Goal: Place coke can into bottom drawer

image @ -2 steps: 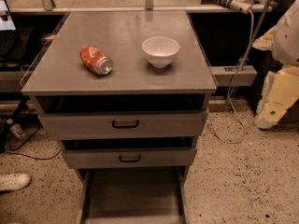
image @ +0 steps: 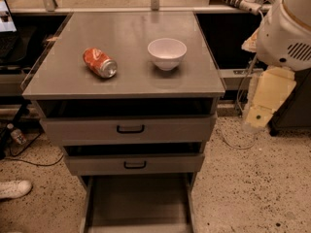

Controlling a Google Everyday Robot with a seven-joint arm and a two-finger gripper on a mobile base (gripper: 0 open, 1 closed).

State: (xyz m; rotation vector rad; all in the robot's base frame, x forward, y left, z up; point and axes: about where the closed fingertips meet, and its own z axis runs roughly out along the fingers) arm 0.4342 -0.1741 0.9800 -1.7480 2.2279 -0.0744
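The coke can (image: 99, 62) lies on its side on the left part of the grey cabinet top (image: 126, 79), silver end facing front right. Below the two shallower drawers, the bottom drawer (image: 138, 203) is pulled out, and its flat grey floor is bare. My gripper (image: 260, 113) hangs off the cabinet's right side, below the white arm housing (image: 286, 28). It is higher than the cabinet top, well away from the can and holding nothing that I can see.
A white bowl (image: 166, 53) stands upright right of the can. The top drawer (image: 129, 128) and middle drawer (image: 133, 164) with black handles are slightly open. Cables lie on the speckled floor (image: 252, 188); a white shoe (image: 14, 188) is at lower left.
The arm and gripper at the right have shifted a little left, toward the cabinet. The can, bowl and drawers have not moved.
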